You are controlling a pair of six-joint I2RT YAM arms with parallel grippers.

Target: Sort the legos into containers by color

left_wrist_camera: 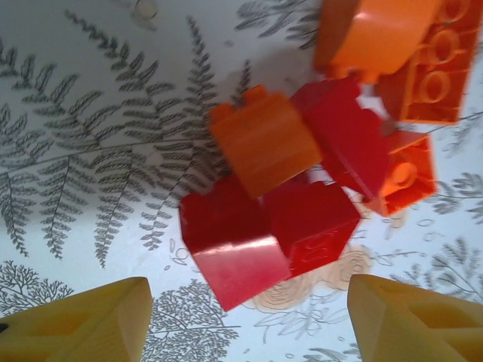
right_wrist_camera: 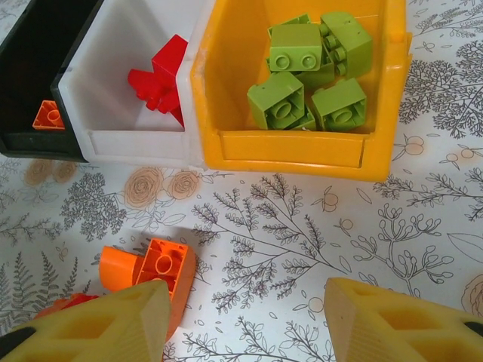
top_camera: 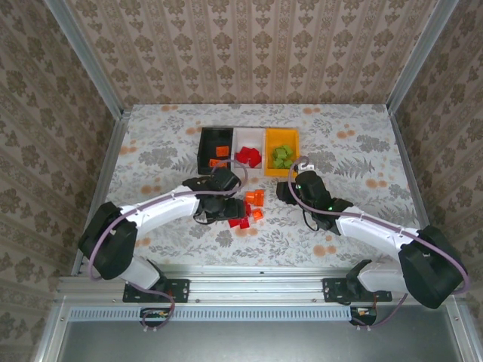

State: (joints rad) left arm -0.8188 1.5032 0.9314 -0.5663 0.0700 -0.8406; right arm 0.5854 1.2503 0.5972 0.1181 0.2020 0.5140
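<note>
1. Three bins [top_camera: 249, 133] at 12 o'clock: black bin [right_wrist_camera: 23, 68], cut off, shows one orange brick [right_wrist_camera: 48, 115]; white bin [right_wrist_camera: 113, 75], red bricks [right_wrist_camera: 158, 79] half hidden; yellow bin [right_wrist_camera: 294, 147], about six green bricks [right_wrist_camera: 277, 105].
2. Left claw [left_wrist_camera: 249, 324] spread, empty; overlapping pile [left_wrist_camera: 317, 151], roughly seven, at its 12 o'clock.
3. Right claw [right_wrist_camera: 245, 324] spread, empty.

The left bin [top_camera: 204, 151], middle bin [top_camera: 249, 136] and right bin [top_camera: 282, 136] are sitting side by side in 1 row, walls touching, across the middle of the table [top_camera: 362, 151]. Inside each, bricks [right_wrist_camera: 296, 49] are lying. A loose pile [top_camera: 253, 202] is lying on the table just before the middle bin. The left gripper [left_wrist_camera: 249, 317] is hanging over the pile. The right gripper [right_wrist_camera: 249, 317] is hanging just right of it, before the right bin.
</note>
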